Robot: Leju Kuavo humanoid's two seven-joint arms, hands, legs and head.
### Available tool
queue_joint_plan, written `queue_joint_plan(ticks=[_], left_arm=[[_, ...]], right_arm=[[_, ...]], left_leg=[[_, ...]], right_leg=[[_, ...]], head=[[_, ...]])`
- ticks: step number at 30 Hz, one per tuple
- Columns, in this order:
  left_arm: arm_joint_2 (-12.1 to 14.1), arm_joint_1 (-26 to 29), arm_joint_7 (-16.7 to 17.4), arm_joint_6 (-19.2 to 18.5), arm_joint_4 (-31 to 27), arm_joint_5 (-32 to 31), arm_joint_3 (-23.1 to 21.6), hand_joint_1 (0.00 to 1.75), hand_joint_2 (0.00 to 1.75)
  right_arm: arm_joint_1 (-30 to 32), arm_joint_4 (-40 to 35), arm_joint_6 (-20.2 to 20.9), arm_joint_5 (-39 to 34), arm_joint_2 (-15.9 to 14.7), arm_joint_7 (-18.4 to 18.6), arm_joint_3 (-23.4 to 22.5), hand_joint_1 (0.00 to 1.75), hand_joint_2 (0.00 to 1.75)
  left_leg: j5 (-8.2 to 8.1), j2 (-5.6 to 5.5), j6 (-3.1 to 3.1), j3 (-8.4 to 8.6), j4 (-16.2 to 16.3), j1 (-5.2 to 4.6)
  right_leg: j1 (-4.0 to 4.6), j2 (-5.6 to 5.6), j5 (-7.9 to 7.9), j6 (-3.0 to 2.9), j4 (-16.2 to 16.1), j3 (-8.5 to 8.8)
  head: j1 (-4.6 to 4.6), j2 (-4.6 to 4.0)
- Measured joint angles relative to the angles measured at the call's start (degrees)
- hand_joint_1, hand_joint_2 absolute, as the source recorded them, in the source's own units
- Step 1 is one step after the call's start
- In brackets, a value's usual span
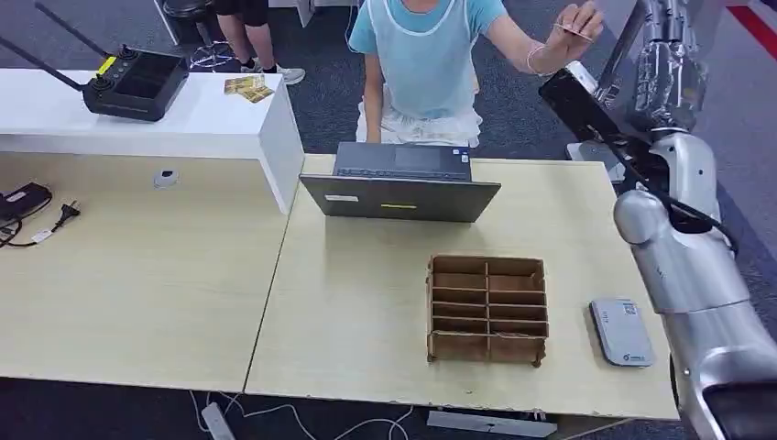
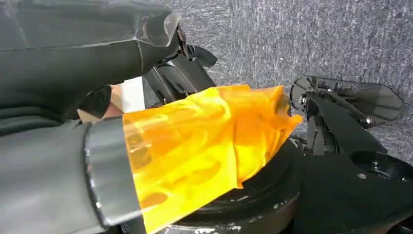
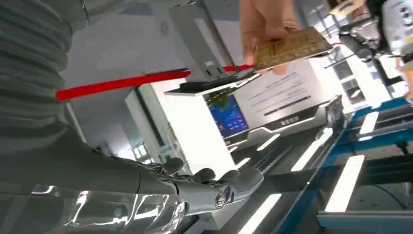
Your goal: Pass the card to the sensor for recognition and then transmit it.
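Silver right robot hand (image 3: 204, 187) open, holding nothing.

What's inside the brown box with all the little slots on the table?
The cardboard divider box has two columns of slots, and those that show to the bottom look empty. The nearest row's bottoms are hidden behind the front wall, so something flat could lie there.

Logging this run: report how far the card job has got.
Nothing looks done yet. In hand: a person's hand holds the card out toward the raised right robot hand, which holds nothing. Left: taking the card, presenting it at the sensor on the table, then passing it on.
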Motion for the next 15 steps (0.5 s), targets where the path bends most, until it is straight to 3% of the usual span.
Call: queue_joint_plan(ticks=[13,14,15], left_arm=[[0.24,-0.13,0.68,-0.11,0.0,-0.94,-1.59,0.0,0.0],[0.24,-0.13,0.68,-0.11,0.0,-0.94,-1.62,0.0,0.0],[0.24,-0.13,0.68,-0.11,0.0,-0.9,-1.62,0.0,0.0]], right_arm=[[-5.74,13.65,-0.63,5.87,2.49,1.51,0.13,0.02,1.75],[-5.98,14.09,-0.83,6.14,2.65,1.51,0.13,0.7,1.75],[-6.18,14.51,-1.07,6.25,2.78,1.46,0.13,0.7,1.75]], left_leg=[[0.06,0.0,-0.04,0.01,0.0,0.01],[0.06,0.0,-0.04,0.01,0.0,0.01],[0.06,0.0,-0.04,0.01,0.0,0.01]], right_leg=[[0.01,0.01,0.03,-0.02,0.01,-0.02],[0.01,0.01,0.03,-0.02,0.01,-0.02],[0.01,0.01,0.03,-0.02,0.01,-0.02]], head=[[0.0,0.0],[0.0,0.0],[0.0,0.0]])
